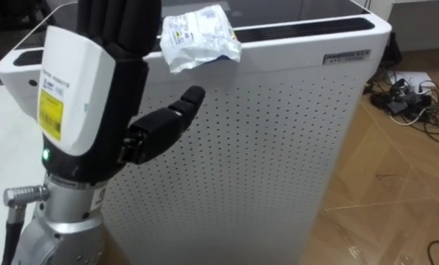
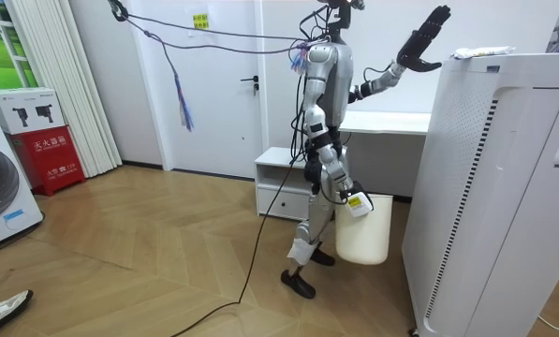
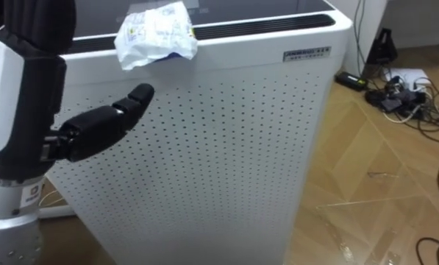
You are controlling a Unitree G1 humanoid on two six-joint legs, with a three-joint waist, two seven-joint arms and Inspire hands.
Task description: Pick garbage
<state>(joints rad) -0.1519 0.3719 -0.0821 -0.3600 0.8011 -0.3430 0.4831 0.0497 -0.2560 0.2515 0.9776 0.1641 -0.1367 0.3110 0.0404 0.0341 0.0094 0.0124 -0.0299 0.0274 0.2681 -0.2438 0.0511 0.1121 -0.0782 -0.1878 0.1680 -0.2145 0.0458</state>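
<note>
A crumpled white wrapper (image 1: 199,37) lies on the top front edge of a tall white perforated appliance (image 1: 278,132). My left hand (image 1: 76,96) is raised in front of the appliance, to the left of the wrapper and slightly below it. It is open, with straight fingers pointing up and the thumb reaching toward the perforated front; it does not touch the wrapper. In the room view I stand facing the appliance with the left hand (image 2: 422,42) lifted high near the wrapper (image 2: 483,52). My right hand (image 2: 352,200) hangs by my hip at the rim of a white bin (image 2: 365,234).
A tangle of cables and a power strip (image 1: 414,96) lies on the wooden floor to the right of the appliance. A low white table (image 2: 279,173) and a desk stand behind me. A washing machine (image 2: 3,192) is at the room view's left.
</note>
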